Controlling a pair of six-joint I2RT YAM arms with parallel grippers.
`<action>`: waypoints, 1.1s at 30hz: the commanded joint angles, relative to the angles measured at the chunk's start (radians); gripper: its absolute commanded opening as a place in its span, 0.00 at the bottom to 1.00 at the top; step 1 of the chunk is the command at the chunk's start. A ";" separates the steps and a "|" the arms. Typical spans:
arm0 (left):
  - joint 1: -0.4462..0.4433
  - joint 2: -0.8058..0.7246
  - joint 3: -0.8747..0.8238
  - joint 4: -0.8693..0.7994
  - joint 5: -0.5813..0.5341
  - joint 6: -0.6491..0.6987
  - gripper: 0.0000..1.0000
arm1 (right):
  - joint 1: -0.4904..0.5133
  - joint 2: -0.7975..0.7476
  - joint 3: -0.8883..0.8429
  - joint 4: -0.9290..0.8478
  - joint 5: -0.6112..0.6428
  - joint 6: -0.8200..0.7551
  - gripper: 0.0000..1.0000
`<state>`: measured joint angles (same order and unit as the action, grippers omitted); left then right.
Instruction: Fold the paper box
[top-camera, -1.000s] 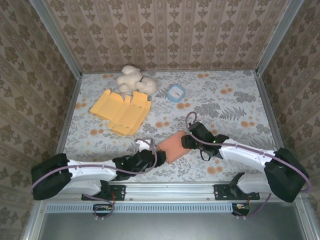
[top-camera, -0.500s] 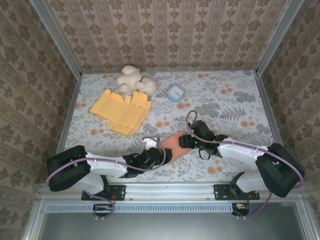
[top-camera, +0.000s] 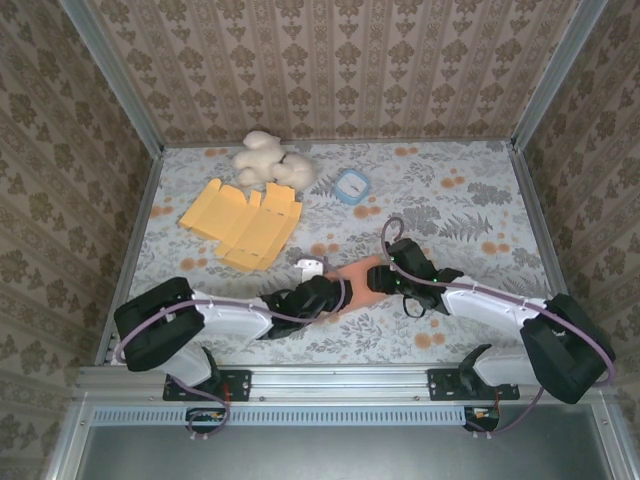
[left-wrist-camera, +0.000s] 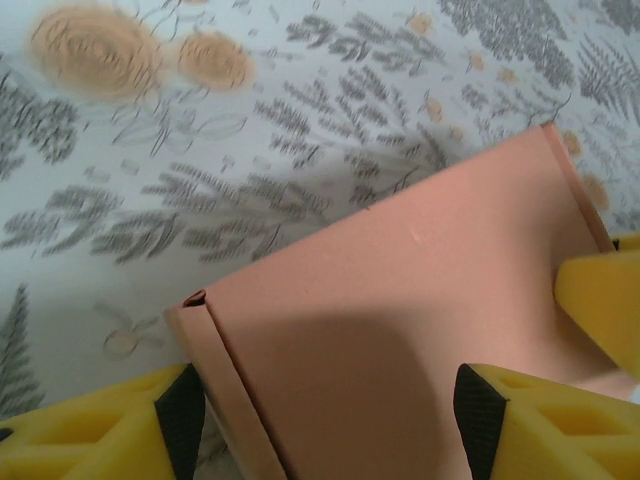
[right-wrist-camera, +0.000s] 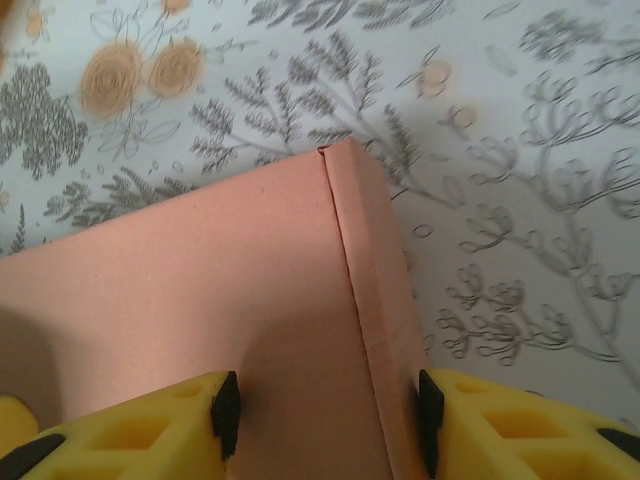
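The paper box (top-camera: 358, 279) is a flat salmon-pink carton lying on the flowered table between my two arms. My left gripper (top-camera: 328, 294) reaches over its near-left end. In the left wrist view the box (left-wrist-camera: 400, 300) fills the gap of the open left gripper (left-wrist-camera: 330, 418): one pad sits beside the box's folded left edge, the other over its top face. My right gripper (top-camera: 384, 279) covers the right end. Seen from the right wrist, the box (right-wrist-camera: 200, 270) lies between the open right gripper's (right-wrist-camera: 328, 415) pads, one beside the folded right edge.
A flat yellow cardboard cut-out (top-camera: 243, 222) lies at the back left. A white plush toy (top-camera: 268, 160) and a small blue-rimmed dish (top-camera: 352, 186) sit near the back wall. Patterned walls enclose the table on three sides.
The left gripper has travelled right and forward onto the box. The box has shifted a little away from the arm bases. Both sets of jaws have narrowed.
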<state>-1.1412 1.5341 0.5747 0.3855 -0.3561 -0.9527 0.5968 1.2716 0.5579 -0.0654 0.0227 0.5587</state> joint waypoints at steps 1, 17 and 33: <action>0.019 0.033 0.122 0.072 0.115 0.069 0.69 | -0.014 -0.041 0.056 -0.003 -0.023 0.018 0.51; 0.184 0.408 0.646 0.001 0.401 0.125 0.67 | -0.289 0.049 0.241 -0.014 -0.077 -0.022 0.50; 0.201 0.735 1.076 -0.095 0.493 0.169 0.67 | -0.576 0.259 0.328 0.070 -0.181 -0.072 0.51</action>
<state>-0.9009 2.2478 1.5902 0.2665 0.0013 -0.7918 0.0265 1.5143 0.8448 -0.0875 -0.0265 0.4992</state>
